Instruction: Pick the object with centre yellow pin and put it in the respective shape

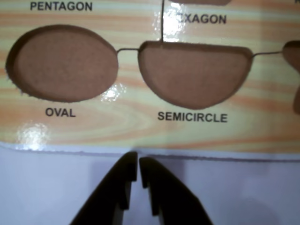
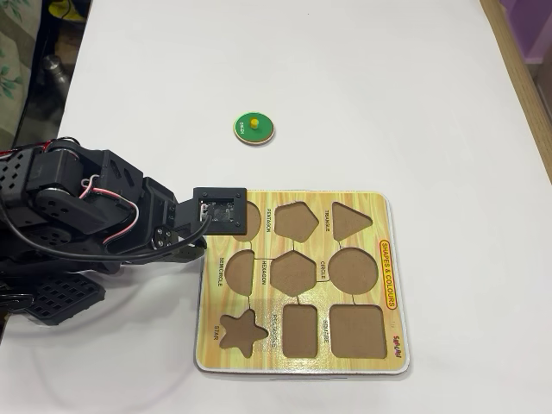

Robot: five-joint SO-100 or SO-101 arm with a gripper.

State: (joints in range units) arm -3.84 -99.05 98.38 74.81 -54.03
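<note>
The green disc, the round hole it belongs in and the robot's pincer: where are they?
Green disc (image 2: 254, 128): overhead view, green face beside its yellow knob.
Circle recess (image 2: 352, 271): overhead view, its brown floor.
Gripper (image 1: 138, 161): wrist view, between its nearly closed fingertips.

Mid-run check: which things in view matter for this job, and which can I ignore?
Job:
green disc with yellow knob
CIRCLE recess
gripper, fingers nearly shut, empty

Ignore:
oval recess
semicircle recess
star recess
clutter off the table's corner

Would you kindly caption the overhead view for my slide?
Claw hidden under the arm at the board's left edge; green disc lies apart on the table.
</note>
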